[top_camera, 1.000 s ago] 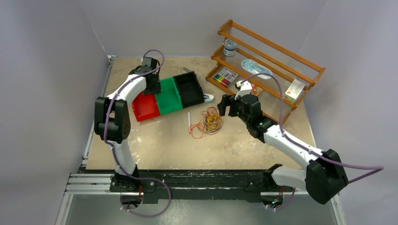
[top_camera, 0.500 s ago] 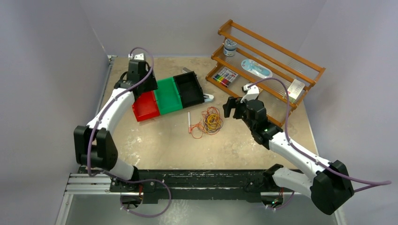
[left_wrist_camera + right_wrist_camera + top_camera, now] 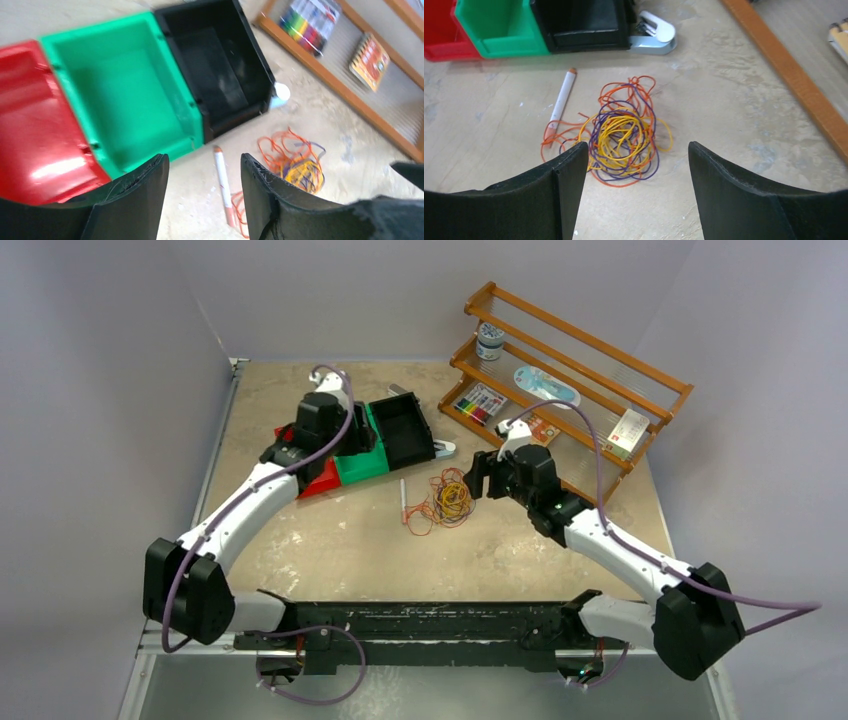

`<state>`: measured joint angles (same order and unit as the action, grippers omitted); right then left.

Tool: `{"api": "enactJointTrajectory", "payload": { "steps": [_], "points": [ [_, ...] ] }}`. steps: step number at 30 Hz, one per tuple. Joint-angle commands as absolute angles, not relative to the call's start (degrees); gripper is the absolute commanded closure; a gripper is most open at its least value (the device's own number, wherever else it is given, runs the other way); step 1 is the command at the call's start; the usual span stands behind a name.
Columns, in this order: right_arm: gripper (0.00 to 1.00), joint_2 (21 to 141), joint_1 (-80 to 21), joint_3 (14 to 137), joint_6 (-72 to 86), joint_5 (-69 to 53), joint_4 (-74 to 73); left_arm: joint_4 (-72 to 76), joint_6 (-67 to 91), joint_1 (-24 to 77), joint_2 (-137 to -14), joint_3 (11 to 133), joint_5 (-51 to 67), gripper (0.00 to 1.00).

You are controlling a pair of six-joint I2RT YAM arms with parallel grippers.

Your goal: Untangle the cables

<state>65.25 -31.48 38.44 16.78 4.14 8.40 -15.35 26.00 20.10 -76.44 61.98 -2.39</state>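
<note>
The cables (image 3: 449,498) lie as one tangled bundle of thin orange, yellow and purple wire loops on the table's middle. They show clearly in the right wrist view (image 3: 624,132) and blurred in the left wrist view (image 3: 292,162). My right gripper (image 3: 479,476) is open and empty, hovering just right of the bundle, which sits ahead of its fingertips (image 3: 638,147). My left gripper (image 3: 352,440) is open and empty above the bins, left of the cables; the gap between its jaws frames the white pen and the edge of the loops.
Red (image 3: 318,481), green (image 3: 364,462) and black (image 3: 405,427) bins stand in a row left of the cables. A white pen (image 3: 403,498) lies touching the bundle's left side. A stapler (image 3: 445,450) sits by the black bin. A wooden rack (image 3: 570,380) with small items stands at the back right.
My left arm has swung from the back left corner to above the bins, towards the cables. My right gripper shifted slightly and stays open beside the bundle. The cables have not moved.
</note>
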Motion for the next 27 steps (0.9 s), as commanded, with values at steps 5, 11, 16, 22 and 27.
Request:
{"api": "enactJointTrajectory", "payload": {
  "steps": [5, 11, 16, 22, 27],
  "points": [
    [0.29, 71.17, -31.39, 44.53, 13.65, -3.26, 6.60, -3.45, 30.00, 27.25, -79.54, 57.05, 2.63, 0.48],
    [0.30, 75.36, -31.45, 47.70, 13.00, -3.35, 4.87, -5.41, 28.06, 31.42, -83.47, 57.21, 3.87, 0.51],
    [0.30, 76.13, -31.41, 46.90, 13.60, -4.06, 5.82, -6.51, 27.60, 36.12, -82.55, 52.92, 4.17, 0.52],
    [0.30, 76.55, -31.38, 46.23, 13.80, -4.82, 6.37, -7.53, 26.59, 39.59, -83.89, 50.25, 3.49, 0.52],
    [0.30, 76.88, -31.39, 45.83, 13.89, -5.29, 6.92, -8.26, 26.53, 40.72, -84.91, 49.77, 0.24, 0.53]
  ]
}}
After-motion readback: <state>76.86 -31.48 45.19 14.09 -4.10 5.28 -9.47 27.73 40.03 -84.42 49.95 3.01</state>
